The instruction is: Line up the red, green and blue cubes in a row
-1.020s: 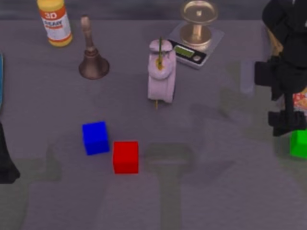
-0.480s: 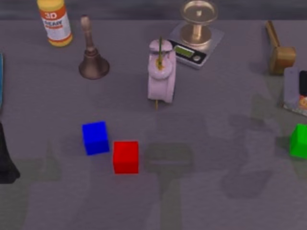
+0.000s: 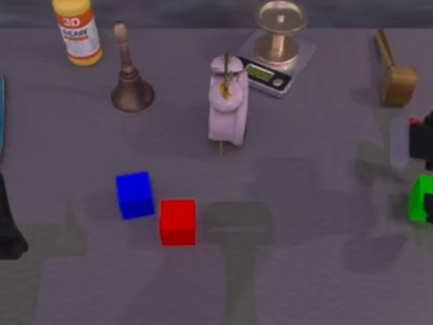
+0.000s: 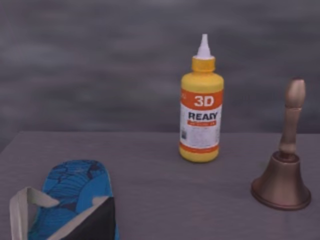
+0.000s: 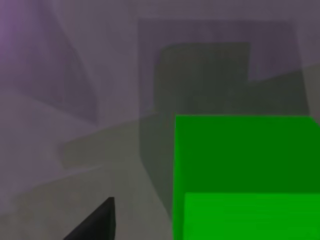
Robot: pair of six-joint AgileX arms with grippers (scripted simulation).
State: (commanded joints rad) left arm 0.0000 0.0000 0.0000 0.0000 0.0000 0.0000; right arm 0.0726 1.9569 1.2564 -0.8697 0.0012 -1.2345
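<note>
Right now your right gripper sits at the top view's far right edge, mostly out of frame, just above the green cube; you cannot tell from these views whether its fingers are spread or closed, since the right wrist view shows only one dark fingertip beside the cube's face. The blue cube and red cube sit close together left of centre, offset diagonally, well apart from the green one. The risk is a misjudged descent: a finger landing on the cube's top could push it off the table's right edge. Carrying it across, you could also bump the red cube. Your left arm waits parked at the left edge.
</note>
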